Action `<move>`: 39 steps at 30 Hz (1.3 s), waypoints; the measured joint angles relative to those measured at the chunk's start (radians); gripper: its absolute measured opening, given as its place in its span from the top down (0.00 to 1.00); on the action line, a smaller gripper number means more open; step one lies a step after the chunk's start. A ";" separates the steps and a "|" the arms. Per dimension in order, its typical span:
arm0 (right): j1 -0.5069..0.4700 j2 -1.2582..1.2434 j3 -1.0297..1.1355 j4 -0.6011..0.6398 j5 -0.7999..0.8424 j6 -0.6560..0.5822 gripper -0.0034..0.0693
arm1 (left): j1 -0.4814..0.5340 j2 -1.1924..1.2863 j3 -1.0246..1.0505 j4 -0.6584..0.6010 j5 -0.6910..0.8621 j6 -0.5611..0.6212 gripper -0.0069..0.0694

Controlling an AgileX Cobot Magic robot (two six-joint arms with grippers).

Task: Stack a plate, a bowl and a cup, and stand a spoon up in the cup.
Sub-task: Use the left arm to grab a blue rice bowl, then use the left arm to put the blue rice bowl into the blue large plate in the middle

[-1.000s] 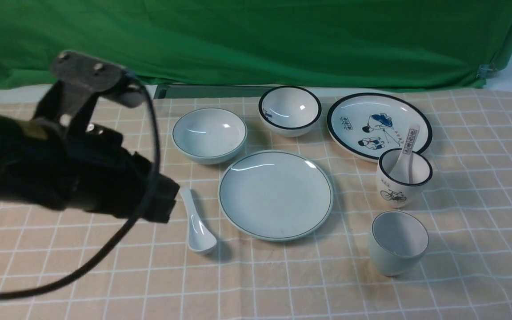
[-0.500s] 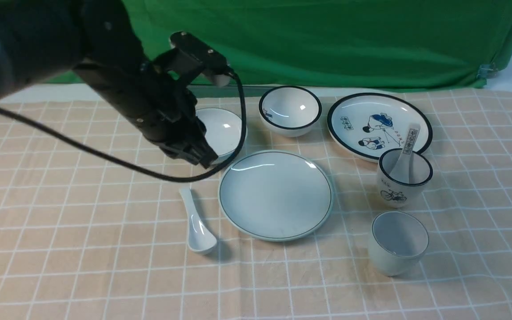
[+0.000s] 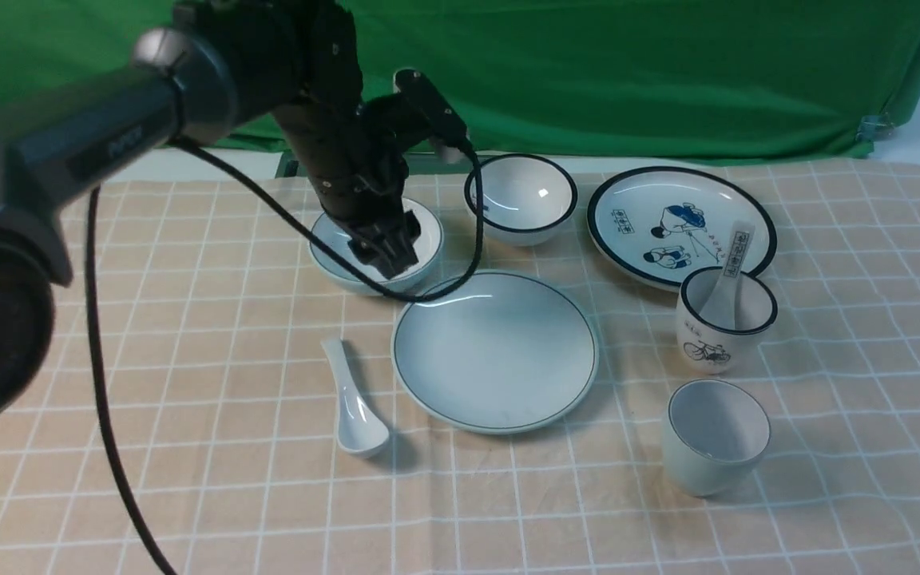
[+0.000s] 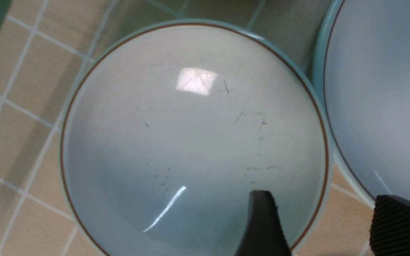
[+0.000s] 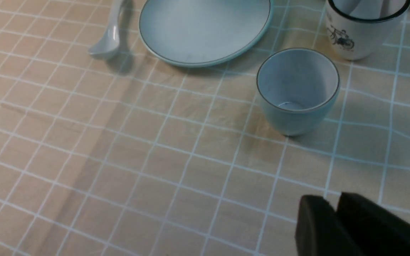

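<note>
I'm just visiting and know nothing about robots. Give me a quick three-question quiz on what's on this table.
1. True or false: the plain pale blue-green ceramic bowl already sits on the plain pale blue-green round ceramic plate.
2. Which holds the white ceramic spoon with printed handle? A: white black-rimmed cup with a bicycle drawing; B: plain blue-green cup; C: small black-rimmed bowl.
3. Fill in: the left gripper holds its jaws open over the rim of the plain ____.
Key: 1 false; 2 A; 3 bowl.
</note>
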 joint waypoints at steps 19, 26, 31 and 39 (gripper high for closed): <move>0.000 0.000 0.000 -0.001 0.002 -0.005 0.77 | 0.048 0.035 0.000 -0.019 -0.043 0.048 0.86; 0.000 0.000 0.000 -0.001 -0.004 -0.017 0.76 | -0.020 -0.144 0.092 -0.048 0.032 -0.016 0.87; 0.000 0.000 0.000 -0.002 -0.014 -0.040 0.76 | -0.206 -0.233 0.231 -0.093 0.002 -0.018 0.87; 0.000 0.000 0.000 -0.003 -0.016 -0.063 0.76 | -0.408 -0.153 0.264 0.066 -0.031 -0.023 0.87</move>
